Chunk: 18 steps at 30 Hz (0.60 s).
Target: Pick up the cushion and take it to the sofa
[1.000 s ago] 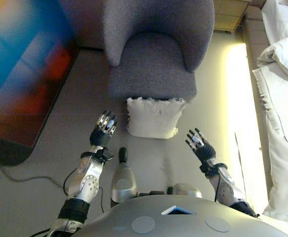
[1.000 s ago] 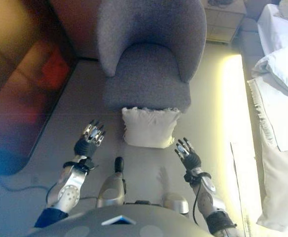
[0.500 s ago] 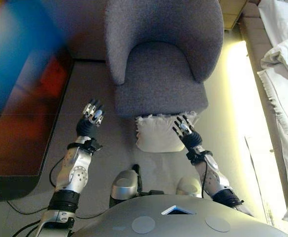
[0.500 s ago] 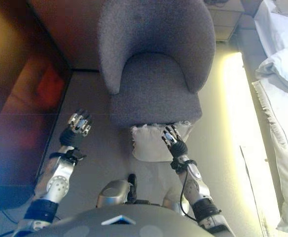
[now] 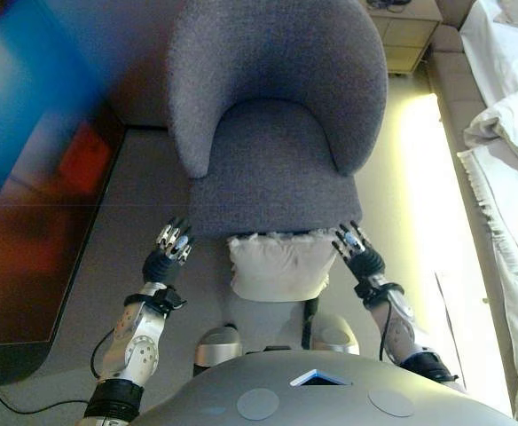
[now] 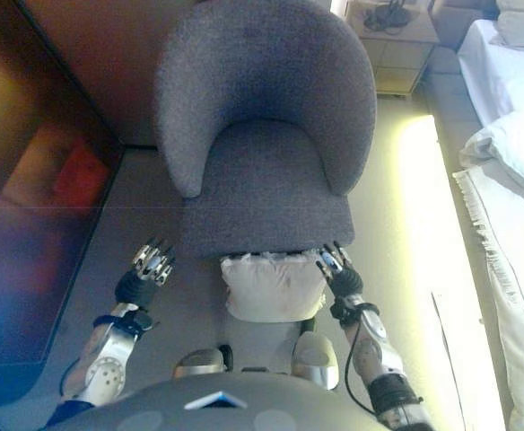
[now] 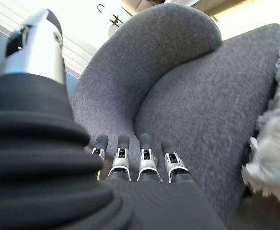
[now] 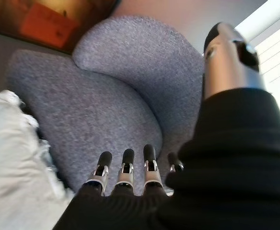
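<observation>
A cream cushion (image 5: 277, 264) with a frilled edge leans on the floor against the front of a grey armchair (image 5: 272, 133). It also shows in the left wrist view (image 7: 274, 163) and the right wrist view (image 8: 15, 158). My left hand (image 5: 168, 251) is open, a short way to the left of the cushion. My right hand (image 5: 358, 253) is open, close to the cushion's right top corner. Neither hand holds anything. The grey armchair fills both wrist views past the straight fingers (image 7: 145, 160) (image 8: 125, 172).
A dark screen or cabinet (image 5: 28, 204) stands along the left. A white bed (image 5: 507, 177) with bedding lies at the right. A wooden bedside table (image 5: 405, 27) stands at the back right, with a lit strip of floor (image 5: 423, 177) beside the bed.
The view has shifted closer to the armchair. My left hand has come nearer the cushion's left side and my right hand has moved from over the cushion to its right top corner.
</observation>
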### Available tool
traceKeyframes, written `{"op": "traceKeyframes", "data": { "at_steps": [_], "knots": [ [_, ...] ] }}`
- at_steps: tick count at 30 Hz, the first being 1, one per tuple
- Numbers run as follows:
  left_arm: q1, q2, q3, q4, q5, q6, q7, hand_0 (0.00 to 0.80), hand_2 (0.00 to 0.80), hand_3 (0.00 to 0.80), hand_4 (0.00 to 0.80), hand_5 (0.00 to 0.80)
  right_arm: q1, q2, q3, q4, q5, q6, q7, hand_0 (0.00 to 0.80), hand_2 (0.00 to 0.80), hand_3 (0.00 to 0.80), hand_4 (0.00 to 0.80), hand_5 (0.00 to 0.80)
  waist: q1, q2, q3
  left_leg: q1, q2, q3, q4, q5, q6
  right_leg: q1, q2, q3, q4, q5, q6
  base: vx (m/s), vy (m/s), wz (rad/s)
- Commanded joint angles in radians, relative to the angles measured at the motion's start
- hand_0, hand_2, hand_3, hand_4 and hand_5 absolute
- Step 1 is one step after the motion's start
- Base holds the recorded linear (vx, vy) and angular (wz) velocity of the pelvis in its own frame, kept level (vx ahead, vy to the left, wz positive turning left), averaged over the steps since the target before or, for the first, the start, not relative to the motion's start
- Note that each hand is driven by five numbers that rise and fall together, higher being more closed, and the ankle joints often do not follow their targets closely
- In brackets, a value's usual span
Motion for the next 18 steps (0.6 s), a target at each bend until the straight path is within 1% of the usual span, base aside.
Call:
{"op": "traceKeyframes", "data": {
  "at_steps": [1, 3, 5, 6, 7, 8, 9, 10, 11, 12, 14, 16, 17, 18],
  "knots": [
    [-0.008, 0.040, 0.055, -0.085, -0.006, -0.054, 0.002, 0.000, 0.000, 0.000, 0.000, 0.000, -0.043, 0.040, 0.039, -0.019, 0.010, 0.000, 0.022, 0.000, 0.000, 0.000, 0.000, 0.000, -0.013, -0.059, -0.018, 0.022, -0.060, -0.011, 0.143, -0.124, 0.051, -0.085, -0.074, 0.054, -0.104, 0.190, 0.109, 0.284, -0.185, 0.19],
    [-0.013, 0.036, 0.052, -0.080, -0.008, -0.053, 0.015, 0.000, 0.000, 0.000, 0.000, 0.000, -0.051, 0.039, 0.055, -0.026, 0.008, 0.012, 0.014, 0.000, 0.000, 0.000, 0.000, 0.000, -0.020, -0.047, -0.021, 0.024, -0.025, -0.005, 0.171, -0.077, 0.035, -0.087, -0.051, 0.047, -0.071, 0.152, 0.095, 0.251, -0.170, 0.03],
    [-0.018, 0.029, 0.050, -0.085, -0.024, -0.040, 0.020, 0.000, 0.000, 0.000, 0.000, 0.000, -0.046, 0.027, 0.073, -0.048, 0.006, 0.022, 0.017, 0.000, 0.000, 0.000, 0.000, 0.000, -0.029, -0.031, -0.031, 0.026, 0.024, -0.009, 0.219, 0.027, -0.001, -0.080, -0.018, 0.037, -0.045, 0.114, 0.061, 0.215, -0.152, 0.06],
    [-0.021, 0.026, 0.048, -0.085, -0.029, -0.035, 0.021, 0.000, 0.000, 0.000, 0.000, 0.000, -0.043, 0.023, 0.076, -0.051, 0.003, 0.026, 0.019, 0.000, 0.000, 0.000, 0.000, 0.000, -0.034, -0.026, -0.035, 0.024, 0.038, -0.014, 0.240, 0.064, -0.014, -0.074, -0.005, 0.036, -0.043, 0.105, 0.047, 0.212, -0.173, 0.06],
    [-0.027, 0.017, 0.041, -0.086, -0.030, -0.033, 0.027, 0.000, 0.000, 0.000, 0.000, 0.000, -0.043, 0.014, 0.078, -0.050, -0.001, 0.032, 0.027, 0.000, 0.000, 0.000, 0.000, 0.000, -0.039, -0.023, -0.042, 0.008, 0.064, -0.014, 0.322, 0.149, -0.039, -0.055, 0.017, 0.032, -0.039, 0.082, 0.016, 0.209, -0.188, 0.06],
    [-0.032, 0.009, 0.035, -0.087, -0.025, -0.036, 0.035, 0.000, 0.000, 0.000, 0.000, 0.000, -0.043, 0.007, 0.081, -0.049, -0.008, 0.034, 0.032, 0.000, 0.000, 0.000, 0.000, 0.000, -0.042, -0.025, -0.044, -0.008, 0.067, -0.018, 0.390, 0.182, -0.048, -0.044, 0.025, 0.031, -0.036, 0.070, -0.004, 0.169, -0.162, 0.13],
    [-0.033, 0.006, 0.032, -0.089, -0.025, -0.036, 0.040, 0.000, 0.000, 0.000, 0.000, 0.000, -0.043, 0.003, 0.082, -0.049, -0.011, 0.035, 0.033, 0.000, 0.000, 0.000, 0.000, 0.000, -0.044, -0.025, -0.044, -0.020, 0.066, -0.023, 0.424, 0.191, -0.051, -0.040, 0.028, 0.028, -0.034, 0.065, -0.013, 0.168, -0.142, 0.22],
    [-0.039, -0.003, 0.025, -0.091, -0.031, -0.031, 0.053, 0.000, 0.000, 0.000, 0.000, 0.000, -0.046, -0.005, 0.087, -0.043, -0.018, 0.032, 0.034, 0.000, 0.000, 0.000, 0.000, 0.000, -0.042, -0.032, -0.042, -0.061, 0.055, -0.033, 0.522, 0.228, -0.055, -0.023, 0.035, 0.031, -0.028, 0.051, -0.038, 0.157, -0.112, 0.23],
    [-0.045, -0.007, 0.018, -0.092, -0.037, -0.028, 0.060, 0.000, 0.000, 0.000, 0.000, 0.000, -0.049, -0.010, 0.091, -0.038, -0.015, 0.027, 0.035, 0.000, 0.000, 0.000, 0.000, 0.000, -0.038, -0.040, -0.038, -0.109, 0.051, -0.037, 0.593, 0.241, -0.052, -0.008, 0.036, 0.035, -0.025, 0.042, -0.053, 0.211, -0.094, 0.21],
    [-0.052, -0.011, 0.008, -0.094, -0.037, -0.028, 0.069, 0.000, 0.000, 0.000, 0.000, 0.000, -0.055, -0.019, 0.091, -0.032, -0.013, 0.025, 0.037, 0.000, 0.000, 0.000, 0.000, 0.000, -0.032, -0.048, -0.030, -0.168, 0.068, -0.038, 0.632, 0.248, -0.042, 0.013, 0.039, 0.040, -0.021, 0.029, -0.068, 0.194, -0.011, 0.04],
    [-0.055, -0.016, -0.002, -0.093, -0.037, -0.034, 0.080, 0.000, 0.000, 0.000, 0.000, 0.000, -0.059, -0.020, 0.088, -0.024, -0.019, 0.024, 0.040, 0.000, 0.000, 0.000, 0.000, 0.000, -0.023, -0.046, -0.022, -0.199, 0.096, -0.040, 0.597, 0.237, -0.031, 0.034, 0.047, 0.043, -0.015, 0.013, -0.070, 0.177, 0.092, -0.14],
    [-0.049, -0.005, 0.000, -0.095, -0.054, -0.043, 0.096, 0.000, 0.000, 0.000, 0.000, 0.000, -0.062, -0.020, 0.086, -0.020, -0.032, 0.031, 0.051, 0.000, 0.000, 0.000, 0.000, 0.000, -0.006, -0.022, -0.018, -0.203, 0.158, -0.043, 0.371, 0.276, -0.033, 0.062, 0.062, 0.043, -0.013, -0.027, -0.050, 0.189, 0.219, -0.25],
    [-0.045, -0.002, 0.001, -0.097, -0.059, -0.044, 0.098, 0.000, 0.000, 0.000, 0.000, 0.000, -0.060, -0.021, 0.086, -0.023, -0.033, 0.033, 0.052, 0.000, 0.000, 0.000, 0.000, 0.000, 0.001, -0.016, -0.010, -0.188, 0.173, -0.036, 0.314, 0.285, -0.038, 0.078, 0.066, 0.045, -0.013, -0.040, -0.045, 0.185, 0.242, -0.22],
    [-0.038, 0.003, 0.010, -0.099, -0.068, -0.041, 0.085, 0.000, 0.000, 0.000, 0.000, 0.000, -0.048, -0.026, 0.078, -0.034, -0.029, 0.029, 0.051, 0.000, 0.000, 0.000, 0.000, 0.000, 0.012, -0.004, -0.007, -0.193, 0.200, -0.021, 0.204, 0.302, -0.055, 0.095, 0.061, 0.035, -0.021, -0.053, -0.029, 0.178, 0.209, -0.25]
  ]
}}
